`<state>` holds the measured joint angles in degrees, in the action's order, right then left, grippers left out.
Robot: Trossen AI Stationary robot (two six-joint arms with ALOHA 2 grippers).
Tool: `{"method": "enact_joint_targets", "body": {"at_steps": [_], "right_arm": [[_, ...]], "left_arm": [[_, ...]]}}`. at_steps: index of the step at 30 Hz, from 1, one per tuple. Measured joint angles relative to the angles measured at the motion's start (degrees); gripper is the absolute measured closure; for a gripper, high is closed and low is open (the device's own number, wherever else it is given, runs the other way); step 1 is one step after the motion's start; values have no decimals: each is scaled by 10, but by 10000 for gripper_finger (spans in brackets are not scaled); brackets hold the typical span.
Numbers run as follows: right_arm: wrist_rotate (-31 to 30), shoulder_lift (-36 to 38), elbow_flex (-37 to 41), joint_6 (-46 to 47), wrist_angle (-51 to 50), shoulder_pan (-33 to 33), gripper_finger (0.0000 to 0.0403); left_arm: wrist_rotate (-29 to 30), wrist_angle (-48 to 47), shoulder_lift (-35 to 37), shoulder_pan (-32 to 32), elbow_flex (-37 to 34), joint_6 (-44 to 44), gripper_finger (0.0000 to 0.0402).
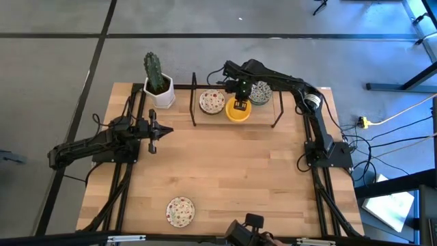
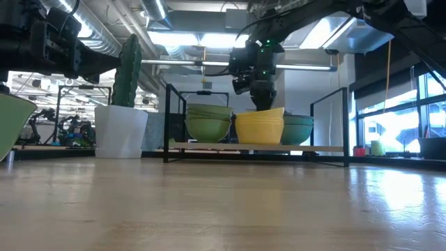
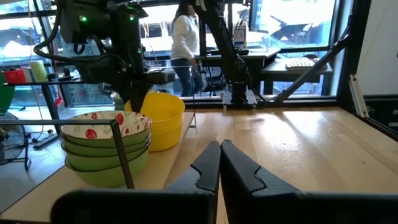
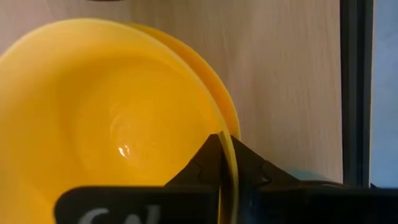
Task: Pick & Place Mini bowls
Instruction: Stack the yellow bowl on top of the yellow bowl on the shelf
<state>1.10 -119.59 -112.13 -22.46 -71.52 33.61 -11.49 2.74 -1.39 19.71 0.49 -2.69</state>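
Note:
A low black rack (image 1: 194,102) at the table's far side carries three stacks of mini bowls: red-speckled white (image 1: 212,102), yellow (image 1: 237,112) and green-blue patterned (image 1: 261,93). My right gripper (image 4: 225,142) points down over the yellow stack and is shut on its top bowl (image 2: 259,120). One red-speckled bowl (image 1: 180,211) rests alone on its base near the table's front edge. My left gripper (image 1: 164,131) waits shut and level at the table's left side, touching nothing. My right gripper pinches the top yellow bowl's rim (image 4: 224,124), one finger (image 4: 202,165) inside the bowl and the other (image 4: 256,169) outside. The fingers come from above, pointing down. The bowl sits tilted, its gripped side (image 2: 279,110) raised, its lower part still nested in the stack.
A white square pot with a cactus (image 1: 158,85) stands left of the rack. The rack's upright black posts (image 1: 278,109) flank the stacks. Bare wood lies across the table's middle (image 1: 232,171). A person (image 3: 185,37) is in the room beyond.

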Motion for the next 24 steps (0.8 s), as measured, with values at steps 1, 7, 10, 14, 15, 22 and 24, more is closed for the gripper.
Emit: {"method": "enact_joint_targets", "body": {"at_steps": [1,7,10,14,15,22,24], "right_arm": [[0,0,0,0,-1,0,386],[0,0,0,0,-13,0,357],[0,0,0,0,-23,0,342],[0,0,0,5,-25,0,320],[0,0,0,6,-25,0,316],[-1,0,-23,17,-41,0,292],[0,0,-37,24,-52,0,289]], "left_arm": [[0,0,0,0,0,1,397],[0,0,0,0,0,4,396],[0,0,0,0,0,4,396],[0,0,0,0,0,13,398],[0,0,0,0,0,14,398],[0,0,0,0,0,15,394],[0,0,0,0,0,15,396]]}}
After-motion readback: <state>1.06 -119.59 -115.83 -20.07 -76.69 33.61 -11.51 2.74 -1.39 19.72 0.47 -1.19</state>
